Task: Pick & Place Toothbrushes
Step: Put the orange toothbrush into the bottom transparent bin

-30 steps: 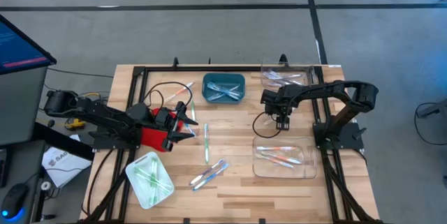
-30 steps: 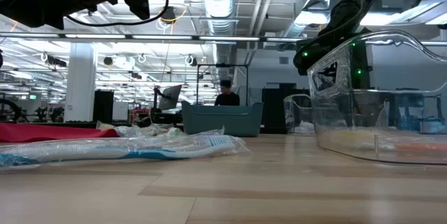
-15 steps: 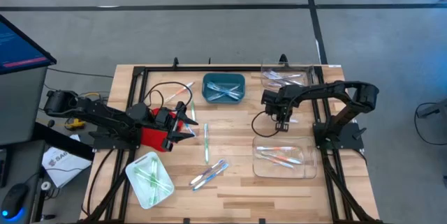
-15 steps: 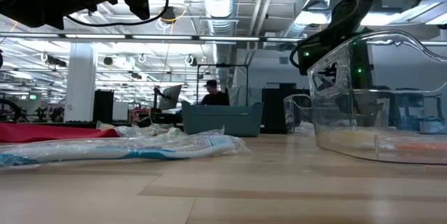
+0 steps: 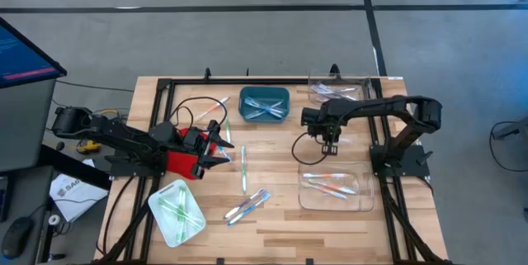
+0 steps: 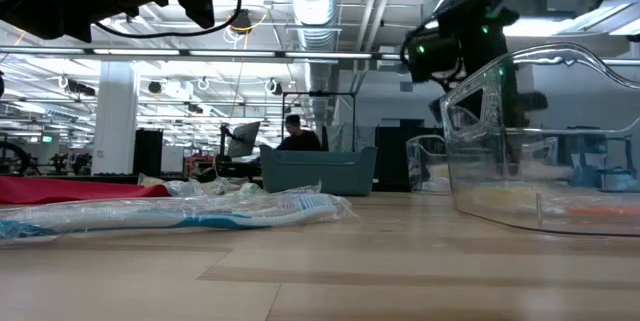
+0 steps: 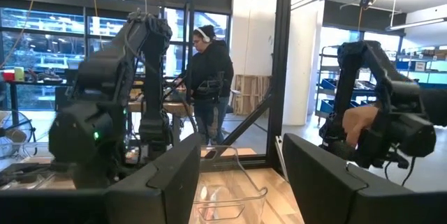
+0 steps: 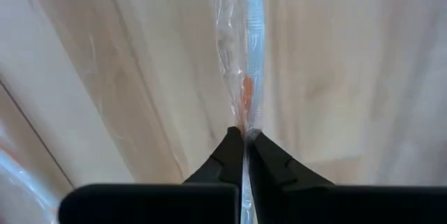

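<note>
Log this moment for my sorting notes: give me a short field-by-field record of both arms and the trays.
right gripper: shut on a wrapped orange toothbrush, above the wood between the two clear trays
left gripper: open, idle over the table's left side
teal bin: holds toothbrushes
near clear tray: orange ones inside
white tray: green ones

A wooden table (image 5: 280,215) carries a teal bin (image 5: 264,104) at the far middle, two clear tubs (image 5: 334,189) on the right (near and far), a white tray (image 5: 176,212) near left, a red cloth (image 5: 177,163), and loose wrapped toothbrushes (image 5: 247,205) mid-table.
</note>
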Tool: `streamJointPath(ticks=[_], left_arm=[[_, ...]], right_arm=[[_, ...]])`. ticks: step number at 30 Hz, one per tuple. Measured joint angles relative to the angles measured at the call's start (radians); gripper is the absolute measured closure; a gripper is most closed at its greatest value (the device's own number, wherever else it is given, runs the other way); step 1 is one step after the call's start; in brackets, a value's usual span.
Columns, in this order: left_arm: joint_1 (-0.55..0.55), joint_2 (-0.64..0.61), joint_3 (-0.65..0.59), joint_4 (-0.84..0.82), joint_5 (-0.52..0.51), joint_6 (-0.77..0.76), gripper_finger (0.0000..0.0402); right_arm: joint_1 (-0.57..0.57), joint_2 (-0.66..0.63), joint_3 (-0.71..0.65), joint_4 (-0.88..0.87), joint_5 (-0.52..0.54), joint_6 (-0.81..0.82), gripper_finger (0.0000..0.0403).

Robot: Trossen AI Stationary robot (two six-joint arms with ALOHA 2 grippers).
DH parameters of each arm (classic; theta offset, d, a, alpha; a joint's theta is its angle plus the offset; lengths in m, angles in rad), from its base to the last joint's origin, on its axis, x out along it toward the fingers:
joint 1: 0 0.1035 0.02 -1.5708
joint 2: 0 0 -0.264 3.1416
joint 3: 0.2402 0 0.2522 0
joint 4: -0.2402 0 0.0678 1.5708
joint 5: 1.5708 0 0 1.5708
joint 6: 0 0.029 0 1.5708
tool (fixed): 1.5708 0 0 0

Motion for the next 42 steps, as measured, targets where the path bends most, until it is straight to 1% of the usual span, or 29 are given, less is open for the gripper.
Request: streamJointPath(ticks=[4, 8, 11, 16, 20, 23, 29, 36, 39, 42], left_arm=[[0.0, 0.0, 0.0, 0.0, 0.0, 0.0, 0.0204], [0.0, 0.0, 0.0, 0.0, 0.0, 0.0, 0.0204], [0.0, 0.0, 0.0, 0.0, 0.0, -0.001, 0.0204], [0.0, 0.0, 0.0, 0.0, 0.0, -0.004, 0.0204], [0.0, 0.0, 0.0, -0.001, 0.007, -0.004, 0.0204], [0.0, 0.0, 0.0, -0.001, 0.019, -0.008, 0.0204], [-0.011, 0.0, 0.0, -0.002, 0.019, -0.027, 0.0204], [-0.019, 0.0, 0.0, 0.0, 0.02, -0.027, 0.0204], [-0.019, 0.0, 0.0, 0.004, 0.02, -0.027, 0.0204], [-0.019, 0.0, 0.0, 0.008, 0.019, -0.027, 0.0204]], right_arm=[[0.009, -0.001, 0.101, -0.116, 0.064, 0.0, 0.0402], [0.015, -0.002, 0.222, -0.222, 0.085, 0.008, 0.0402], [0.041, -0.003, 0.32, -0.293, 0.11, 0.026, 0.0402], [0.122, -0.004, 0.469, -0.409, 0.112, 0.09, 0.0403], [0.226, -0.005, 0.555, -0.487, 0.109, 0.194, 0.0403], [0.321, -0.005, 0.576, -0.529, 0.104, 0.297, 0.0403], [0.536, -0.004, 0.544, -0.514, 0.047, 0.534, 0.0403], [0.796, -0.002, 0.526, -0.495, 0.037, 0.891, 0.0403], [0.875, 0.004, 0.526, -0.434, 0.049, 0.994, 0.0403], [0.914, 0.056, 0.526, -0.38, 0.058, 1.029, 0.0403]])
